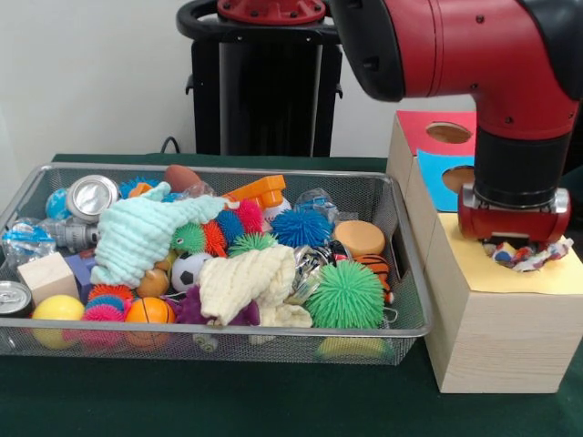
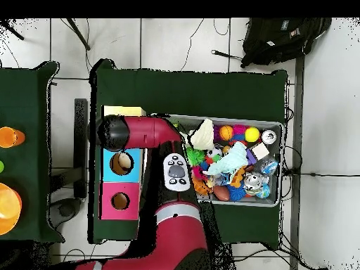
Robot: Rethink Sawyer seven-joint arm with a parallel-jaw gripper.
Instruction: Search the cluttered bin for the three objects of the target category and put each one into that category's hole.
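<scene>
My gripper (image 1: 521, 249) hangs low over the yellow top of the nearest wooden box (image 1: 547, 278), shut on a crumpled multi-coloured wrapper (image 1: 533, 256). The wrapper sticks out below and to the right of the red wrist, just above the yellow surface; any hole under it is hidden. Behind stand a blue-topped box (image 1: 435, 185) and a red-topped box (image 1: 421, 127), each with a round hole. In the overhead view the arm (image 2: 133, 132) covers the yellow box (image 2: 125, 111). The wire bin (image 1: 219, 344) to the left holds the clutter.
The bin (image 2: 275, 126) holds spiky balls such as a green one (image 1: 344, 294), a mint cloth (image 1: 137, 232), a cream cloth (image 1: 246, 282), cans (image 1: 91, 196), small sport balls, a wooden block (image 1: 46, 273). A backpack (image 2: 281, 35) lies on the floor.
</scene>
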